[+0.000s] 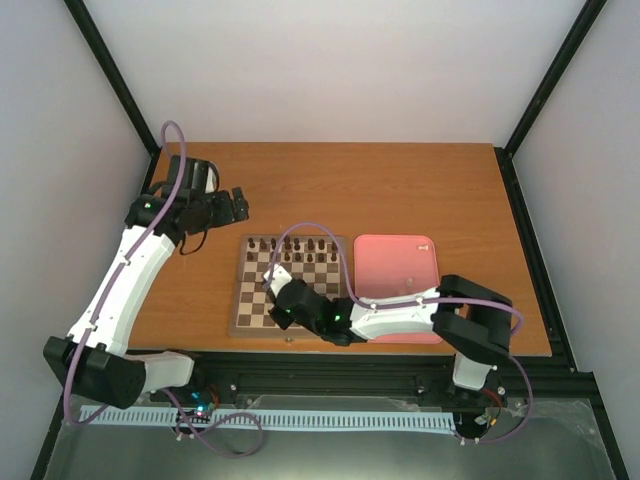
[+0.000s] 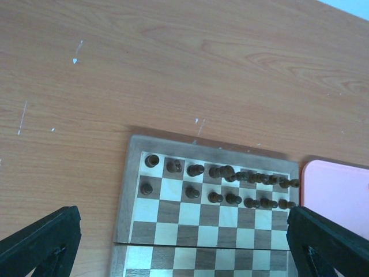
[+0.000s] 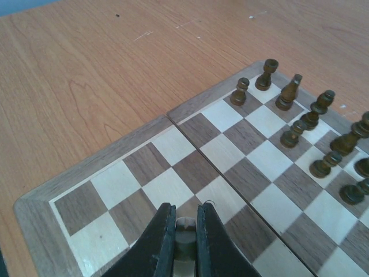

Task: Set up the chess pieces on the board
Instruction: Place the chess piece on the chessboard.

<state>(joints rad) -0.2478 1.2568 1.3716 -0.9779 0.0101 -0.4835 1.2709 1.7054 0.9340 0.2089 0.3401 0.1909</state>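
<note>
The wooden board (image 1: 250, 312) lies at the table's front centre, with dark brown chessmen (image 1: 296, 246) in its two far rows. My right gripper (image 1: 272, 288) is over the board's left half. In the right wrist view it (image 3: 185, 226) is shut on a small cream-white chess piece (image 3: 185, 229) well above the board. My left gripper (image 1: 238, 205) hovers open and empty over the table behind the board's left corner. Its view shows the board (image 2: 173, 214) and dark chessmen (image 2: 230, 180) between its fingers (image 2: 46, 236).
A pink rectangular tray (image 1: 385, 262) lies right of the board, just clear of its edge, with a tiny cream piece (image 1: 424, 245) at its far right corner. My right arm stretches across the tray's front. Bare wooden table lies behind and left of the board.
</note>
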